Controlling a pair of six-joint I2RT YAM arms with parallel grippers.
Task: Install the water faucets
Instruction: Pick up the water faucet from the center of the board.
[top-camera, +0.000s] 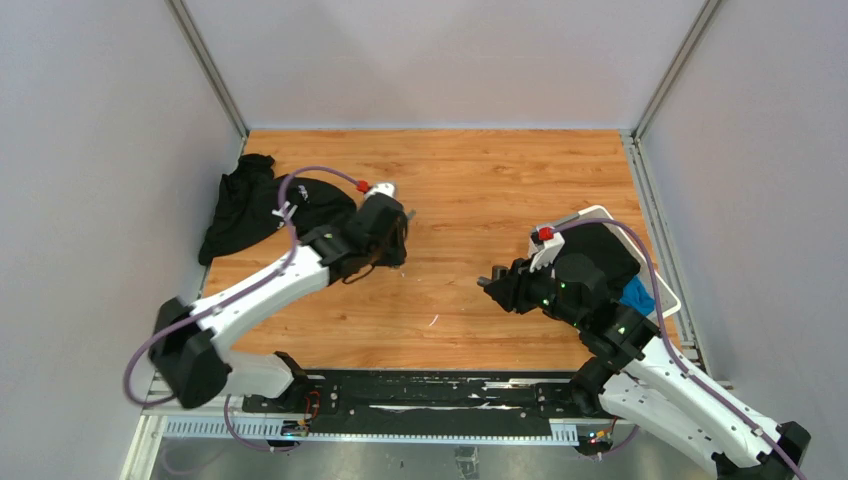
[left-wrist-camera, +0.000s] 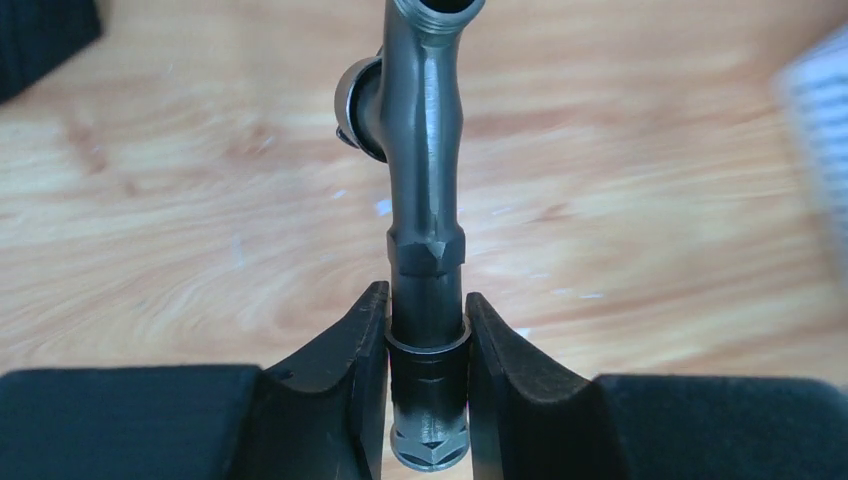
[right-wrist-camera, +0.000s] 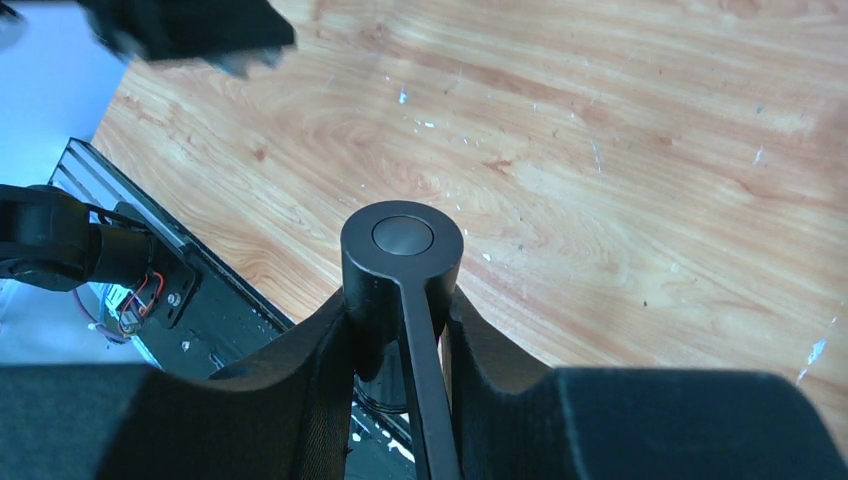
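Note:
In the left wrist view my left gripper (left-wrist-camera: 427, 340) is shut on the lower stub of a dark-grey faucet body (left-wrist-camera: 428, 180). This is a pipe with a threaded open end at the top and a round side stub on its left, held above the wooden table. My right gripper (right-wrist-camera: 400, 330) is shut on a second faucet piece (right-wrist-camera: 402, 250), a round capped valve head whose thin lever handle runs back between the fingers. From above, the left gripper (top-camera: 388, 235) hangs left of centre and the right gripper (top-camera: 492, 285) right of centre. They face each other, about two hands' widths apart.
A black cloth garment (top-camera: 240, 205) lies at the table's left edge behind the left arm. A white basket (top-camera: 600, 215) sits at the right, mostly hidden by the right arm, with something blue (top-camera: 637, 296) in it. The black base rail (top-camera: 420, 395) runs along the near edge.

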